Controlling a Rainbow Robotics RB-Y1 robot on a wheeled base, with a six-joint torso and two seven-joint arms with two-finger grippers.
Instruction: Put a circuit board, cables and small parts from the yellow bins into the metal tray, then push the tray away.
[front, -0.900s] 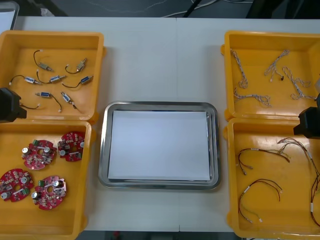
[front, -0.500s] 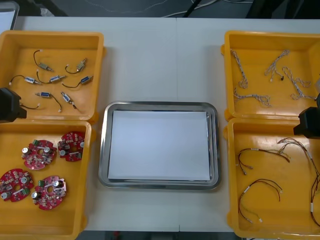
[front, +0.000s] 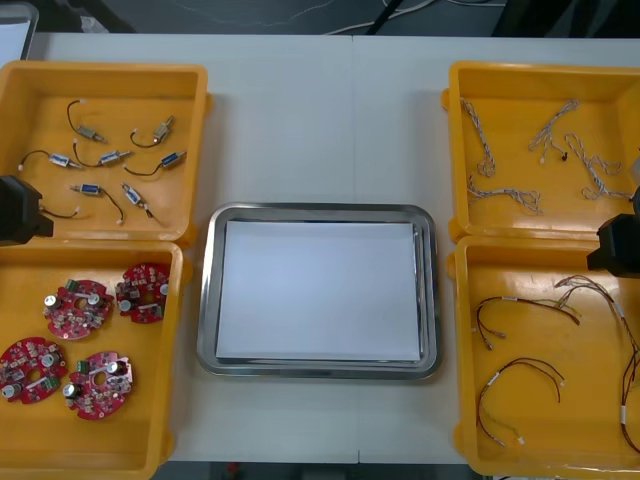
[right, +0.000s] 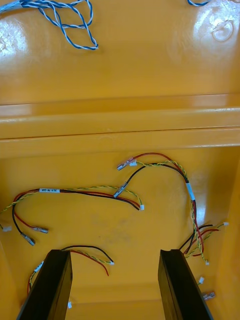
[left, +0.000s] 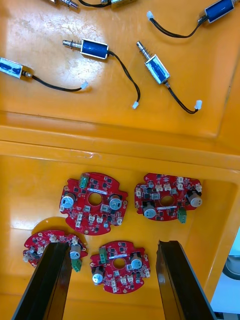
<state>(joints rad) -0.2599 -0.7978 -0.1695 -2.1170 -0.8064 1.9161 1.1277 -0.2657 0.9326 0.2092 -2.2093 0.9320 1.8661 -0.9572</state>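
Left gripper (left: 114, 246), fingers spread wide and empty, hangs over the near left yellow bin (front: 150, 425), exactly where it was a second ago. Right gripper (right: 116, 252), equally wide and empty, has not budged above the near right bin (front: 590, 420). Four round red circuit boards (front: 78, 306) lie below the left fingers, thin red, yellow and black cables (front: 520, 300) below the right. Between the glossy bins lies the shiny metal tray (front: 208, 300), its white inside bare. Small metal parts (front: 100, 158) and twisted blue-and-white cables (front: 500, 195) lie in the far bins (front: 195, 130).
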